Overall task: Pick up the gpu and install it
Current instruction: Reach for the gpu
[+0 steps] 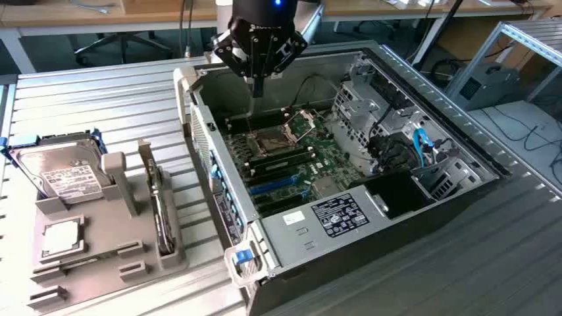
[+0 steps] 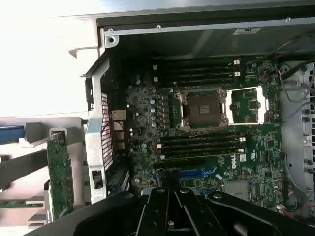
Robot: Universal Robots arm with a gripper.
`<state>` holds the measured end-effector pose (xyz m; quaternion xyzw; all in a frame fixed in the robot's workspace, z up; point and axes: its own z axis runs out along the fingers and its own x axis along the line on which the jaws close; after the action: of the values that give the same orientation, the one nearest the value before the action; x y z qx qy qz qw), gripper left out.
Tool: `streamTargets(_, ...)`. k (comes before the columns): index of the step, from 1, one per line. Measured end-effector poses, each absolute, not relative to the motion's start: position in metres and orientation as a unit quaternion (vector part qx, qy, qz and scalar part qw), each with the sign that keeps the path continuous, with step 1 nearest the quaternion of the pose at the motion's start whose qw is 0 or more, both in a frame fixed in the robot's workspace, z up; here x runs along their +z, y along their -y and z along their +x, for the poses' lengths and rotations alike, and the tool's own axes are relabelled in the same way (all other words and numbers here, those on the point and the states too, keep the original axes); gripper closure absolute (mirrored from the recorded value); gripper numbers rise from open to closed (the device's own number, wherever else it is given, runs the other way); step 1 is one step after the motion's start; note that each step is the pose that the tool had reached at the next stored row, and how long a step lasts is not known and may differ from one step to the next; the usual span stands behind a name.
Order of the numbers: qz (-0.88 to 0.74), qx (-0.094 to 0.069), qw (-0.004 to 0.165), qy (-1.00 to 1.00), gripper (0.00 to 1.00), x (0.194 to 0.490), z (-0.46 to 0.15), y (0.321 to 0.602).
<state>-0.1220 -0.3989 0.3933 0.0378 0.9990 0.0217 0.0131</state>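
**Me:** What's on my screen, biggest thing first?

**Partner:** The open computer case (image 1: 325,62) lies on the slatted surface (image 1: 105,105). Just outside the case's perforated wall sits the grey holder (image 1: 110,227), and the gpu (image 1: 160,210) stands on edge in one of its slots, untouched.

**Me:** And my fingers (image 1: 256,87)?

**Partner:** Pinched together on nothing. They hang over the case, above its motherboard (image 2: 197,128) and well apart from the gpu.

**Me:** Then I'm only at the reach. I'd spread them wide before descending, square them to the card's upper edge, and lift straight up.

**Partner:** Agreed. A tilted pull would probably jam it in the slot.
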Motion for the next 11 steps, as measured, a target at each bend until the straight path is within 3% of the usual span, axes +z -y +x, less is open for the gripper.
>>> streamTargets(11, 0.038, 0.022, 0.013, -0.999, 0.89, 0.3933, -0.1320, 0.3989)
